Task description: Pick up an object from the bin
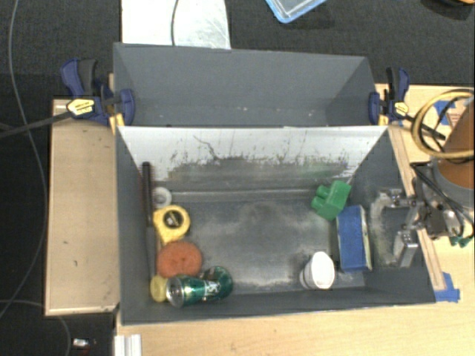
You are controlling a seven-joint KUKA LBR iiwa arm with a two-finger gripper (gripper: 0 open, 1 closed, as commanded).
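Camera view: the claw (399, 232) hangs over the right sloping wall of the grey bin (245, 87), just right of a blue rectangular block (352, 239). Whether the claw is open or closed cannot be told. A green piece (331, 199) lies beyond the block, and a white bottle (320, 271) lies to its near left.

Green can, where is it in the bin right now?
In the camera view the green can lies on its side in the bin's lower left corner, below a rust-red pad and beside a yellow lump.
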